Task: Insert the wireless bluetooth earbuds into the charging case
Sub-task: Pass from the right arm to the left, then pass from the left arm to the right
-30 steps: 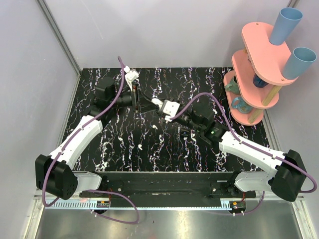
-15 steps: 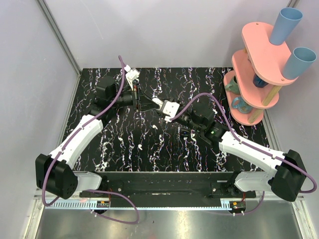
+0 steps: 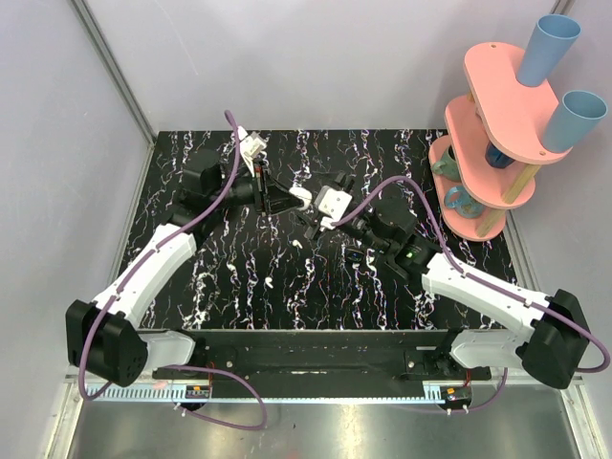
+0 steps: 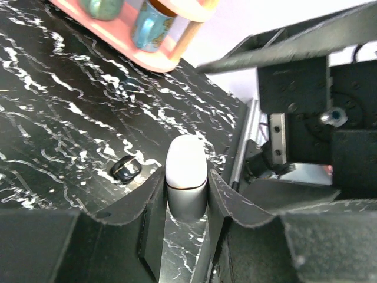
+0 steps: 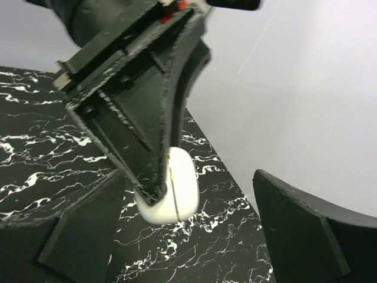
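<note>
Charging case (image 4: 186,162) clamped in left claw (image 4: 185,200)

The closed cream case is pinched between the left claw's fingers (image 4: 150,203) over the middle of the black marbled desk (image 4: 70,88). The right claw (image 5: 188,174) is spread wide, one finger set to either side of the case.

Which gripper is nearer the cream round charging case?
Left. The left gripper is shut on the cream round charging case; the right gripper faces it open, fingers spread wide.
</note>
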Controlling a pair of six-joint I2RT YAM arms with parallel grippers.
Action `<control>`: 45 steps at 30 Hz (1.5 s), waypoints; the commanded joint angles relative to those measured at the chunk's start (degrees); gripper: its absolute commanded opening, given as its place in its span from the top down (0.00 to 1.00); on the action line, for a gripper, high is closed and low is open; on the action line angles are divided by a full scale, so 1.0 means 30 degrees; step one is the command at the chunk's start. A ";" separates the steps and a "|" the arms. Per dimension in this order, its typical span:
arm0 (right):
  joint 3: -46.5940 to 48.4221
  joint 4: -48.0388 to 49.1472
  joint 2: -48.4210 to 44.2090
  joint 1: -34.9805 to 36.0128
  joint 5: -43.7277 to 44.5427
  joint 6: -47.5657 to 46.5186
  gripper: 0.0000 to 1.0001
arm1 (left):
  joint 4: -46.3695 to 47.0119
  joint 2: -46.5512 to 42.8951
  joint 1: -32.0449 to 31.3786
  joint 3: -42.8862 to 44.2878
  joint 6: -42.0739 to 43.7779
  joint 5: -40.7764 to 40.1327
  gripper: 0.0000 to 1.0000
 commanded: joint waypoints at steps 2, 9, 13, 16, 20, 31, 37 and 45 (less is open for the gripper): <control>0.0177 0.1536 -0.1357 -0.0078 0.2086 0.1169 0.04 | 0.2852 -0.2520 -0.0025 -0.1503 0.1214 -0.3101 1.00; 0.2428 -0.1328 -0.2443 -0.0894 0.5748 0.7199 0.00 | 1.0441 -0.5951 0.0004 -0.6243 0.1622 -0.6768 1.00; 0.6497 -0.7038 -0.1333 -0.2769 0.5201 1.2906 0.00 | 1.4047 -0.6978 -0.0025 -0.8007 0.2121 -0.7415 1.00; 0.8816 -0.9829 -0.0189 -0.4029 0.2187 1.7656 0.00 | 1.6246 -0.7010 -0.0025 -0.8916 0.2414 -0.7212 1.00; 0.9756 -1.0184 0.0807 -0.4267 -0.0947 2.3975 0.01 | 1.7217 -0.6980 -0.0201 -0.9415 0.3263 -0.7326 1.00; 0.7563 -0.5450 0.3328 -0.4648 -0.5467 3.3157 0.04 | 1.7979 -0.6716 -0.0611 -0.9475 0.4729 -0.7914 1.00; 0.6682 -0.2396 0.4265 -0.4677 -0.7489 3.5093 0.04 | 1.7892 -0.6570 -0.0904 -0.9621 0.4875 -0.7855 1.00; 0.6359 -0.0134 0.5027 -0.4677 -0.8516 3.6535 0.06 | 1.7774 -0.6540 -0.1197 -0.9679 0.5256 -0.8382 1.00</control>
